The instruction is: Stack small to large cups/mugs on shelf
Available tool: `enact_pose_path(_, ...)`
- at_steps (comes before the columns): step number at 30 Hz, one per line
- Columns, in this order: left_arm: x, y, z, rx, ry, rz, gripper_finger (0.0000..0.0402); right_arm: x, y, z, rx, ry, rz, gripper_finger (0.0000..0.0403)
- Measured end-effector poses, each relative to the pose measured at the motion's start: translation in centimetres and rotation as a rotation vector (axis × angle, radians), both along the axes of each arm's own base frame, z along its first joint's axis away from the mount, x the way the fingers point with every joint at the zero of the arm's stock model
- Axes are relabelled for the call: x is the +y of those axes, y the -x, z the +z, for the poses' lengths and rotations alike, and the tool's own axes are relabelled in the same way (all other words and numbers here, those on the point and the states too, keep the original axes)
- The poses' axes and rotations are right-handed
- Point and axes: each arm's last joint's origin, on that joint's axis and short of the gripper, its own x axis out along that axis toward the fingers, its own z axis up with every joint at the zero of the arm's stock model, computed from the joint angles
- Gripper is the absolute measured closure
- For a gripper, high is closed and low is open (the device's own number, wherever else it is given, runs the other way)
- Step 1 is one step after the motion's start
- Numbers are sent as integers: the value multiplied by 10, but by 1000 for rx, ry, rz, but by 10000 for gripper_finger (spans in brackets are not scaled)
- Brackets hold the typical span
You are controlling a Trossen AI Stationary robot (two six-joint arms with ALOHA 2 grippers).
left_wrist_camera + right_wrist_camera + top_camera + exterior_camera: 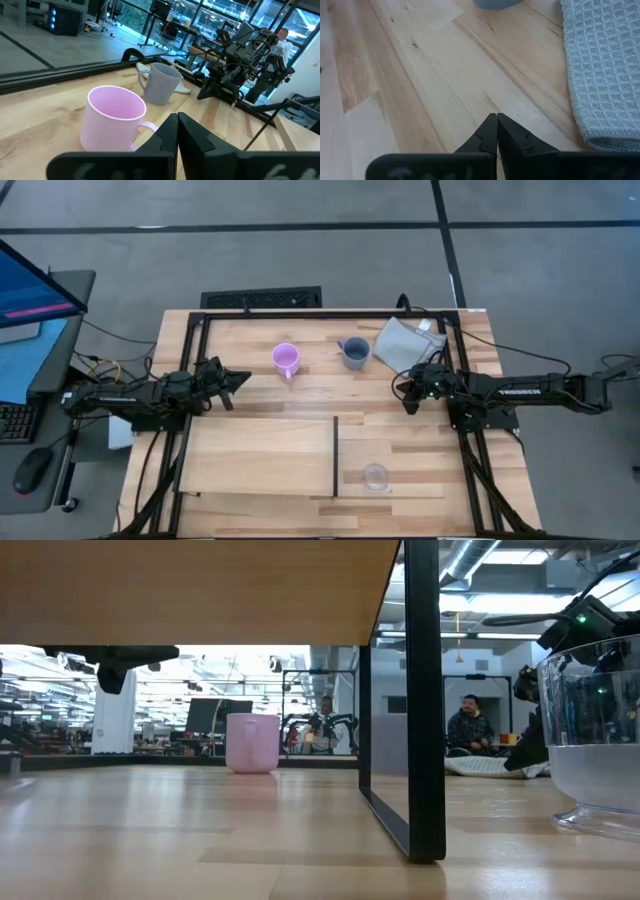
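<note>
The pink mug (286, 359) stands upright on the tabletop at the far middle, its handle toward the near side; it also shows in the left wrist view (114, 118). The blue-grey mug (355, 352) stands upright to its right, next to the grey cloth. The clear cup (375, 476) stands on the tabletop beside the pale shelf board (260, 455), right of the black strip. My left gripper (240, 378) is shut and empty, left of the pink mug. My right gripper (407, 388) is shut and empty, near the blue-grey mug.
A grey cloth (405, 343) lies at the far right of the table. A black metal frame (195, 395) runs around the work area, with a post (423, 700) near the shelf. People sit in the room beyond the table.
</note>
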Motion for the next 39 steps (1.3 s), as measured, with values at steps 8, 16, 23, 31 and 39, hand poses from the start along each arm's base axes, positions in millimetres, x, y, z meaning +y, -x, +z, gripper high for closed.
enact_pose_path(8, 0, 0, 0, 0, 0, 0, 401, -1, -3, 4, -47, 13, -17, 369)
enact_pose_path(16, 0, 0, 0, 0, 0, 0, 401, -2, -5, 7, -154, -168, -166, 369)
enact_pose_path(23, 0, 0, 0, 0, -1, 1, 401, -3, -5, 7, -129, -85, -139, 369)
enact_pose_path(31, 0, 0, 0, 0, -1, 1, 401, -4, -5, 8, -145, -101, -159, 369)
enact_pose_path(39, 0, 0, 0, 0, -1, 3, 401, -4, -5, 8, -141, -96, -151, 369)
